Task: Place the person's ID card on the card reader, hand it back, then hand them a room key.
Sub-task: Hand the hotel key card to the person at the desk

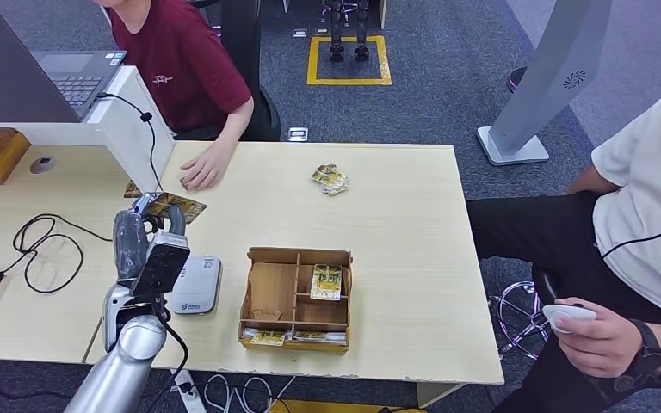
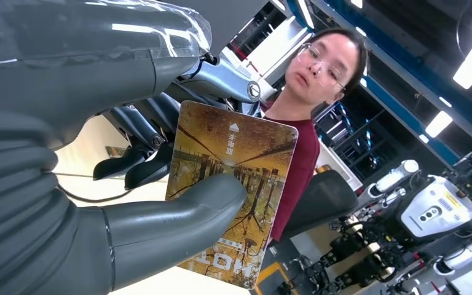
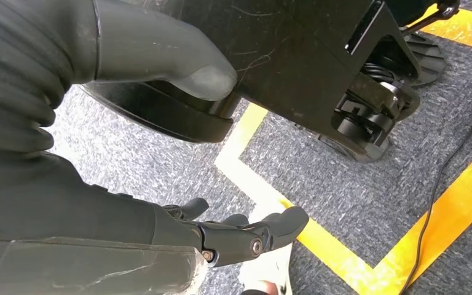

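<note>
My left hand is raised above the table's left part and pinches a brown and gold card between thumb and fingers; the same card points toward the person in a dark red shirt. That person's hand rests flat on the table just beyond the card. The white card reader lies on the table below my left forearm. A cardboard organiser box holds cards in its compartments. My right hand hangs over carpet floor, fingers apart and holding nothing.
A small pile of cards lies at the table's far side. A white raised stand with a laptop on it stands at the far left, with black cables beside it. A second person sits at the right holding a small device.
</note>
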You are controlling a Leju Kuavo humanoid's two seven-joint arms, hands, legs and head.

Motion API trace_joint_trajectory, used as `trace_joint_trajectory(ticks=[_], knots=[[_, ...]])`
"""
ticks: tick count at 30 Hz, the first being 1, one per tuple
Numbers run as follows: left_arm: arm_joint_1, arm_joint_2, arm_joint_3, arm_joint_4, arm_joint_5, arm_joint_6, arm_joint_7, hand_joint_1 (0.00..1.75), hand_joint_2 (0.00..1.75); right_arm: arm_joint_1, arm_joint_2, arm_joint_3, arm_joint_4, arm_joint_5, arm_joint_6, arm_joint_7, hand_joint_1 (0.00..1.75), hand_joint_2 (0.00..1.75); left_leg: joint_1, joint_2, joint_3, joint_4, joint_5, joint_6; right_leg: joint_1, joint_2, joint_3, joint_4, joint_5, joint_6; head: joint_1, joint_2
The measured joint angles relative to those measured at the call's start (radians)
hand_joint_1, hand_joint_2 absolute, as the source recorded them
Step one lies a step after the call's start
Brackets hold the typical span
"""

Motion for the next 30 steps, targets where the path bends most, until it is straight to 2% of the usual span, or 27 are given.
trace_joint_trajectory(ticks=[3, 8, 15, 25, 29, 30], knots=[[-0.019, 0.015, -0.018, 0.004, -0.125, 0.033, 0.025, 1.75, 1.75, -0.003, 0.000, 0.007, -0.001, 0.007, 0.011, 0.007, 0.00, 1.75, 0.000, 0.000, 0.000, 0.000, 0.000, 0.000, 0.000, 0.000, 0.000, 0.000, 0.000, 0.000, 0.000, 0.000], [-0.098, 0.039, -0.043, 0.070, -0.306, 0.100, 0.083, 1.75, 1.75, -0.016, 0.000, 0.026, -0.002, 0.022, 0.031, 0.019, 0.00, 1.75, 0.000, 0.000, 0.000, 0.000, 0.000, 0.000, 0.000, 0.000, 0.000, 0.000, 0.000, 0.000, 0.000, 0.000], [-0.181, 0.045, -0.049, 0.194, -0.436, 0.161, 0.124, 1.75, 1.75, -0.025, 0.000, 0.049, -0.007, 0.032, 0.039, 0.027, 0.00, 1.75, 0.000, 0.000, 0.000, 0.000, 0.000, 0.000, 0.000, 0.000, -0.001, 0.000, 0.000, 0.000, 0.000, 0.000], [-0.199, 0.038, -0.049, 0.248, -0.500, 0.162, 0.133, 1.75, 1.75, -0.028, 0.000, 0.054, -0.008, 0.024, 0.040, 0.027, 0.00, 1.75, 0.000, 0.000, -0.001, 0.000, 0.000, 0.000, 0.000, 0.000, -0.001, 0.000, 0.000, 0.000, 0.000, 0.000], [-0.199, 0.037, -0.049, 0.261, -0.480, 0.162, 0.132, 0.00, 1.75, -0.028, 0.000, 0.055, -0.008, 0.023, 0.038, 0.024, 0.00, 1.75, 0.000, 0.000, -0.001, 0.000, 0.000, 0.000, 0.000, 0.000, -0.001, 0.000, 0.000, 0.000, 0.000, 0.000], [-0.199, 0.037, -0.050, 0.264, -0.467, 0.162, 0.132, 0.00, 1.75, -0.028, 0.000, 0.055, -0.008, 0.022, 0.038, 0.024, 0.00, 1.75, 0.000, 0.000, -0.001, 0.000, 0.000, 0.000, 0.000, 0.000, -0.001, 0.000, 0.000, 0.000, 0.000, 0.000]])
